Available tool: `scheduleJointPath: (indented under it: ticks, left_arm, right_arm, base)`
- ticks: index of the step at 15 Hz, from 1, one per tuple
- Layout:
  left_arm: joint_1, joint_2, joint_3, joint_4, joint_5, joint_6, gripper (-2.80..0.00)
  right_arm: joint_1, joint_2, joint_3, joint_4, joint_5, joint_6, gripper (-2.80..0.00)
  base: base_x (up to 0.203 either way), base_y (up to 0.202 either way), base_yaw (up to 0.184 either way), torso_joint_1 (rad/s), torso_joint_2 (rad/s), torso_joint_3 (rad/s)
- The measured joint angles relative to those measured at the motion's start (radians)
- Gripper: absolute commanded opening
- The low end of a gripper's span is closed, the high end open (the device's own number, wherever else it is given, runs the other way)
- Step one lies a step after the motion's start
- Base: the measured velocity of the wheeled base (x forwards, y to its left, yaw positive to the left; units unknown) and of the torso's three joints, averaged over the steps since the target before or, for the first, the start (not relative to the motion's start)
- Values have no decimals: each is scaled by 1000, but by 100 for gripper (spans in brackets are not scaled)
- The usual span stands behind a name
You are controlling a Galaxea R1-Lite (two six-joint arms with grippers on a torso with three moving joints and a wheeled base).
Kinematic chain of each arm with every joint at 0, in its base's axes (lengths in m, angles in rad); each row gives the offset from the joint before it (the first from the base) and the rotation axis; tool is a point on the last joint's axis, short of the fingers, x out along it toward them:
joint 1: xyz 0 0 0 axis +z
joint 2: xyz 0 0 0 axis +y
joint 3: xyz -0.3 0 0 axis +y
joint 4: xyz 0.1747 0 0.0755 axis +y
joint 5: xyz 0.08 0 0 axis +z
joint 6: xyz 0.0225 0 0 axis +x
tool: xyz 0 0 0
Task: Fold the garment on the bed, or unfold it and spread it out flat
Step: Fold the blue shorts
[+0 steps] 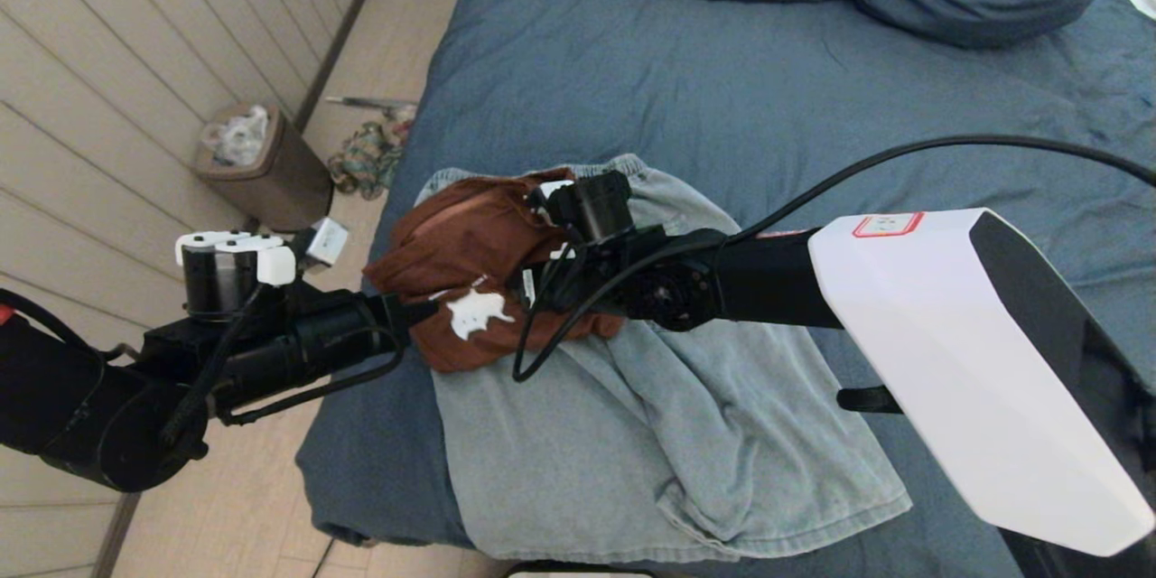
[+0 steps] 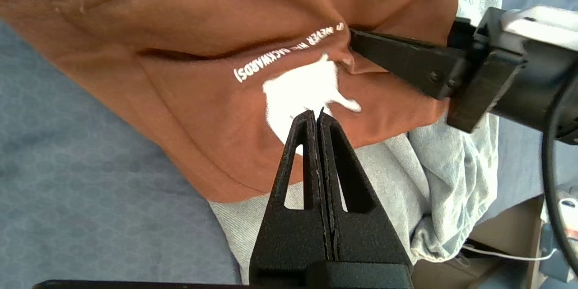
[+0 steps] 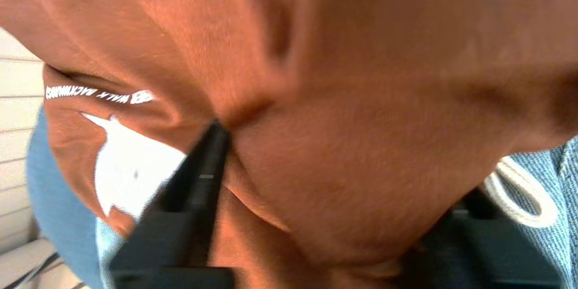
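Rust garment (image 1: 470,239) is bunched on grey garment (image 1: 650,442) atop the bed (image 1: 768,81). Left gripper (image 2: 316,115) fingers pressed together, empty; right gripper (image 2: 356,38) fingers spread around a fold, presumably for lifting.

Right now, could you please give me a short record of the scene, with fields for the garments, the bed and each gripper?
garment on top: rust-brown shirt with white print, bunched up
garment beneath: grey-blue garment, spread wrinkled on the bed
bed: slate-blue cover, bedding heaped at the far end
left gripper: shut, empty, tips near the white print
right gripper: one finger pressed into a brown fold, the other hidden by cloth
beside the bed: brown bin on the floor
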Motion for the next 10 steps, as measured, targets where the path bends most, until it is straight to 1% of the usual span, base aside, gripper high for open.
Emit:
scheduleJointPath:
  ticks: [4,7,10]
  left_arm:
    - [-4,0,4,-2,1,-1,-280]
    - [-4,-3,9,-2,1,0,-280]
    - [-4,-5,11,-2,0,1,-280]
  right_arm:
    - [2,14,0,-4,-17,-24,-280]
    - [9,24,0,-34,-58,-42,-280]
    - [10,9,2,-32,-74,-44,-280]
  base:
    - [0,0,0,0,0,0]
    - [0,0,0,0,0,0]
    - [0,0,0,0,0,0]
